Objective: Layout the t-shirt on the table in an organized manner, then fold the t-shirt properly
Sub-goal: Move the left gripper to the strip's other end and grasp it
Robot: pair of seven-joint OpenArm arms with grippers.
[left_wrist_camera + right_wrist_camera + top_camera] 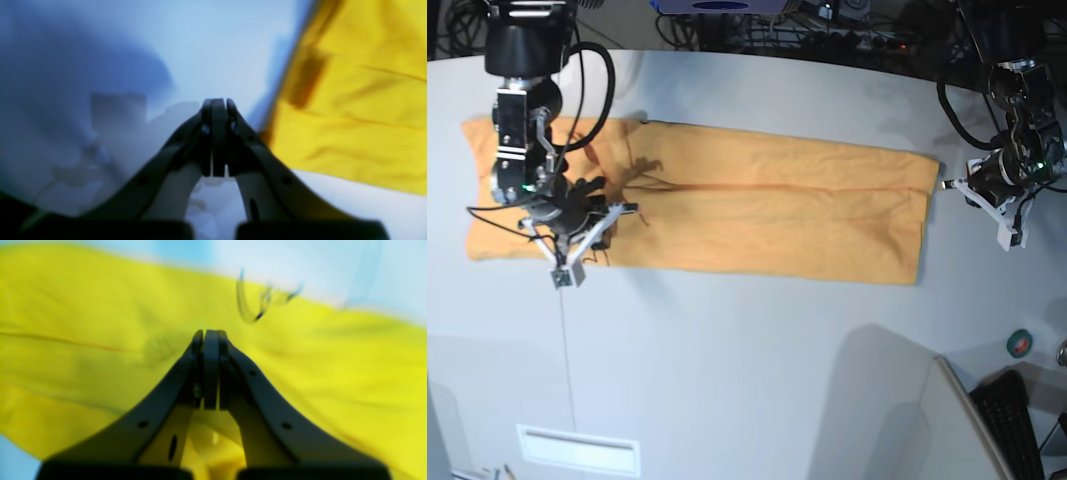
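Observation:
The orange-yellow t-shirt (727, 210) lies on the white-grey table (747, 360) as a long flat strip running left to right, with a crease along its length. My right gripper (587, 205) is over the strip's left part. In the right wrist view its jaws (210, 331) are shut just above the cloth (83, 323), near black lettering (260, 296). My left gripper (972, 185) is just off the strip's right end. In the left wrist view it (217, 100) is shut and empty over bare table, with the shirt's edge (350, 100) to its right.
A thin dark seam line (565, 360) runs down the table's front left. A green tape roll (1020, 343) and a black keyboard (1017, 415) sit at the lower right. Cables (827, 25) lie along the back edge.

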